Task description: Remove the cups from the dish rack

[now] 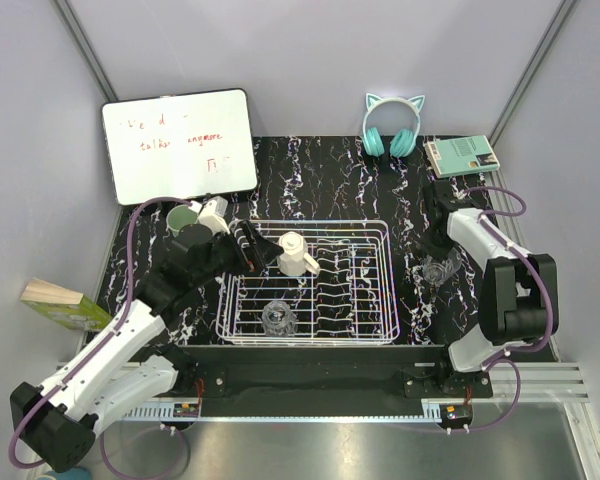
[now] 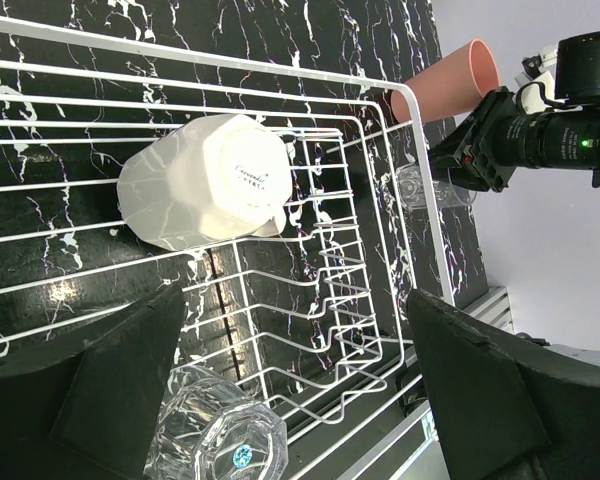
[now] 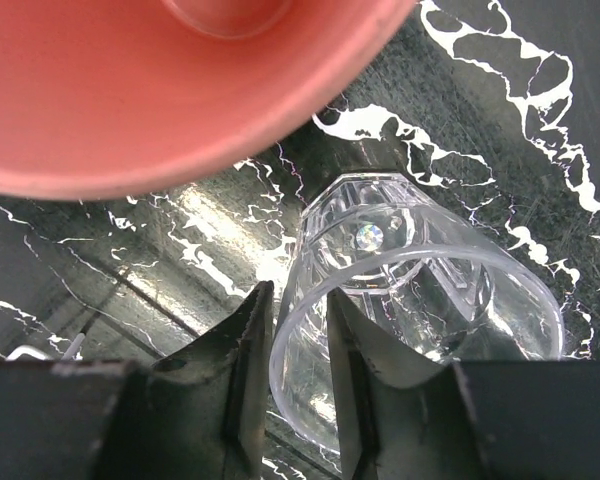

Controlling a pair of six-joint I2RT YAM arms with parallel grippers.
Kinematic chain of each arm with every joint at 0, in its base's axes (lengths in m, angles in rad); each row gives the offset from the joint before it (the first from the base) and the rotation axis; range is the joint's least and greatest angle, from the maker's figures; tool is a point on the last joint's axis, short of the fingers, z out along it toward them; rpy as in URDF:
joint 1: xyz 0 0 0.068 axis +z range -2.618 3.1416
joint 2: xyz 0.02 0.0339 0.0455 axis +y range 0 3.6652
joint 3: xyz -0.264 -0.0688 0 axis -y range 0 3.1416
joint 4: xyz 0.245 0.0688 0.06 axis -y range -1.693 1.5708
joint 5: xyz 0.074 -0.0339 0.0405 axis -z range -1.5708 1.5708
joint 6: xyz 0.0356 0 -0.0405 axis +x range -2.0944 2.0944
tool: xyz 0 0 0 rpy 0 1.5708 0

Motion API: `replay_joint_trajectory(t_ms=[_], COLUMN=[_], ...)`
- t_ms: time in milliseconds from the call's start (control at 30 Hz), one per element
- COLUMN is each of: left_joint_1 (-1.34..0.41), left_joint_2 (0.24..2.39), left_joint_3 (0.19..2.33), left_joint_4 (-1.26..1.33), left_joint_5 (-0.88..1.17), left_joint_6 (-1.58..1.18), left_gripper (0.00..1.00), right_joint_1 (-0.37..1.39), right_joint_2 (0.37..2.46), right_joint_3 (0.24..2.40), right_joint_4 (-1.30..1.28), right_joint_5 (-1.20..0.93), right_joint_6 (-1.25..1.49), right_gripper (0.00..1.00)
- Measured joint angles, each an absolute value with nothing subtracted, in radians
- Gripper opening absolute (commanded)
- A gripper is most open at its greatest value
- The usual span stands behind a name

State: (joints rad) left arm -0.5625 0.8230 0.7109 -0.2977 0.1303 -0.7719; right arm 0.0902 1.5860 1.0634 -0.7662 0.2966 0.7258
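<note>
Though walls (image 1: 310, 60) pale, table (image 1: 330, 170) black-marbled; dish rack (image 1: 365, 300) central.

Two clear glasses (image 1: 277, 317) (image 1: 440, 268), one cream mug (image 1: 295, 253), one pink tumbler (image 2: 445, 88), one green tumbler (image 1: 183, 218), one dish rack (image 1: 320, 222)

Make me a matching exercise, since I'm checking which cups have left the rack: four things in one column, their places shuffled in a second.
Things:
1. cream mug
2. pale green cup
3. pink cup
4. teal headphones

Places:
A. on the table, right of the dish rack
B. at the table's far edge
C. bottom up inside the rack
D. on the table, off the rack's far left corner

Pairs: 1-C, 2-D, 3-A, 4-B
</note>
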Motion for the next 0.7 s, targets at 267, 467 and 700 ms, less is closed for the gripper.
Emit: replay_joint_trajectory(t_ms=[267,467,700], left_joint_1=[-0.562,-0.562,-0.563], left_joint_2=[0.828,0.828,0.846], left_joint_3=[0.71,0.71,0.71], left_joint_4=[-0.292,-0.291,-0.299], left_joint_5=[0.131,0.131,0.123], left_joint_6=[-0.778,-0.764,-0.738], left_gripper=[0.98,0.99,0.99], right_joint_1=[0.09,0.09,0.092], right_joint_2=[1.517,1.326,1.102], right_joint_3=[1.06,1.07,1.101], right_joint_4=[-0.762,-0.766,-0.746], right_joint_5=[0.286,0.213,0.077], right_joint_6=[0.722,0.713,0.694], right_gripper=[0.42,0.63,0.93])
